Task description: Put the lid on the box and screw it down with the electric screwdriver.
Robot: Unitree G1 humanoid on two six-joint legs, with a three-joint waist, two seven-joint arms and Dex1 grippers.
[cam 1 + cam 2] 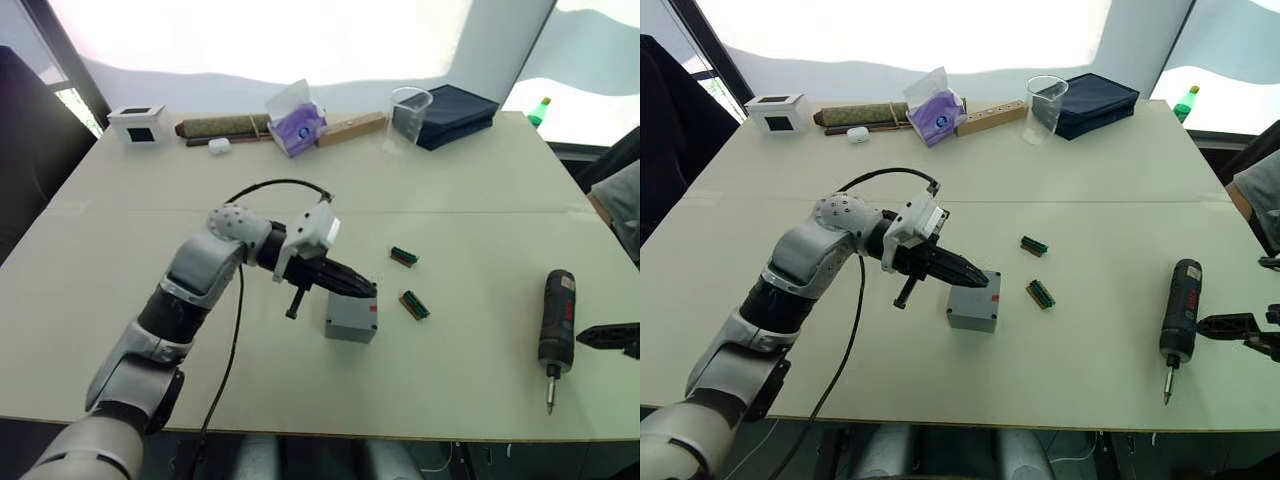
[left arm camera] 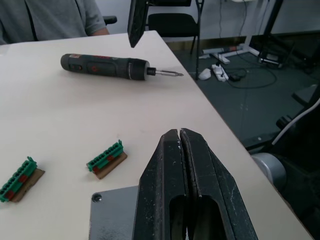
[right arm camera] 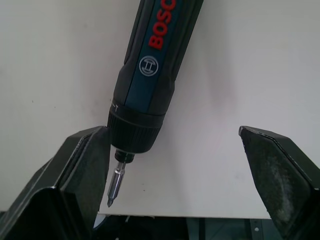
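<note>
Evidently the small square grey cast-metal lid point(image 2: 112, 212) already sits on the deep grey cast-metal box point(image 1: 973, 309) near the middle of the pale tabletop point(image 1: 1090, 150); the left gripper point(image 1: 980, 279) rests over its top with both black fingers point(image 2: 200, 185) pressed together, holding nothing; a screw head shows at one lid corner in the left wrist view. Well apart, near the table's front edge on the robot's right, lies the long dark pen-shaped electric screwdriver point(image 1: 556, 322), its metal bit pointing at that edge; the right gripper point(image 3: 175, 170) has its fingers spread wide, one just beside the tool's collar, nothing clamped between them. Two small green terminal blocks point(image 1: 1035, 245) lie between box and tool.

Risks, as I judge them: the tool is round and close to the edge, so a lopsided closing could roll it off the table; pressure from the shut left fingers could shove the box or shift the lid out of line; a grasp too near the bit would leave poor control for driving.
</note>
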